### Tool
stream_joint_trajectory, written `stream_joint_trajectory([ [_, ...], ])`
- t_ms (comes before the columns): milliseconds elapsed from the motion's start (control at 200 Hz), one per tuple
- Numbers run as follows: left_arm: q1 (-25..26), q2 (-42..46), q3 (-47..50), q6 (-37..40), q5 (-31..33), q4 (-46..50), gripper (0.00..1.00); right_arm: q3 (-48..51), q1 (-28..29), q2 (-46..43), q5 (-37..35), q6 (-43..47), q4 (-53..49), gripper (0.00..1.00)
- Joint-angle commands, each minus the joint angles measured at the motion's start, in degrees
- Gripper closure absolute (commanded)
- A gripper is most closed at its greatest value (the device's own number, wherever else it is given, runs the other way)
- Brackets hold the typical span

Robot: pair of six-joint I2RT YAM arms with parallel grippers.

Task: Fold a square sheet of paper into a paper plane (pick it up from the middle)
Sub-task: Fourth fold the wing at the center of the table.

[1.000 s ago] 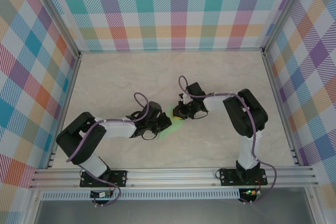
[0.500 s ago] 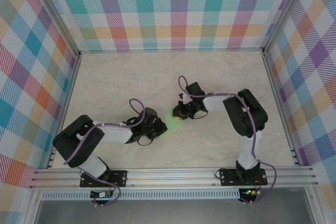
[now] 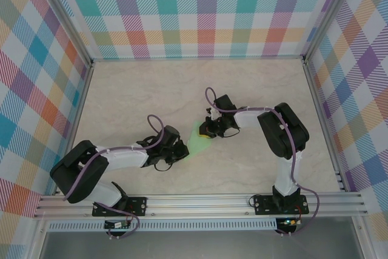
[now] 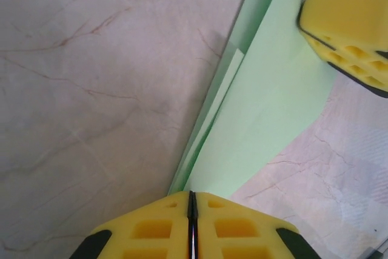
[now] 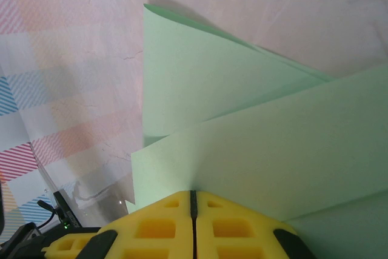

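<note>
The paper plane (image 3: 195,139) is a light green folded sheet lying mid-table between both grippers. In the left wrist view the paper plane (image 4: 267,101) runs up and right from my left gripper (image 4: 191,193). That gripper's yellow pads are pressed together where the paper's narrow end meets them. My left gripper (image 3: 183,148) sits at the paper's lower-left end. My right gripper (image 3: 205,131) is at the upper-right end. It is shut, with the paper plane (image 5: 273,150) fanning out from between the tips of the right gripper (image 5: 193,192). One of its yellow fingers (image 4: 348,16) rests on the paper.
The marble-patterned table (image 3: 151,89) is bounded by plaid walls on three sides. An aluminium rail (image 3: 200,201) runs along the near edge by the arm bases. A cable and dark hardware (image 5: 57,213) lie beyond the paper.
My left gripper has slid down and left along the paper, from near the right gripper to the paper's lower-left end. More green paper now shows between the grippers. The right arm has stayed put.
</note>
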State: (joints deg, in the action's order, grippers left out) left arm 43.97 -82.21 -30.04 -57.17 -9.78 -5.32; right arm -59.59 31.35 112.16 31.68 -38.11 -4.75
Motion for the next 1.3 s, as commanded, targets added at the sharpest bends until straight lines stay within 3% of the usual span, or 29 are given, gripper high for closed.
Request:
stream_joint_trajectory([
  [0,0.65,2.87,-2.54,0.95,0.83,1.96,0.90,1.09,0.02,3.49,-6.89,1.39,-7.02,0.93],
  [325,0.70,0.57,-1.34,-0.22,-4.34,-2.68,0.87,1.06,0.02,3.77,-7.07,1.33,-7.06,0.93],
  [680,0.73,-3.92,0.57,-0.38,-2.67,0.37,0.87,1.32,0.02,3.95,-7.10,1.28,-6.96,0.93],
  [1155,0.92,2.29,2.33,4.10,-5.33,10.65,0.86,1.23,-0.02,3.99,-7.86,1.94,-7.88,0.93],
  [1295,0.95,5.09,1.63,4.52,-3.43,13.11,0.87,0.76,0.02,3.94,-7.61,3.49,-8.35,0.93],
])
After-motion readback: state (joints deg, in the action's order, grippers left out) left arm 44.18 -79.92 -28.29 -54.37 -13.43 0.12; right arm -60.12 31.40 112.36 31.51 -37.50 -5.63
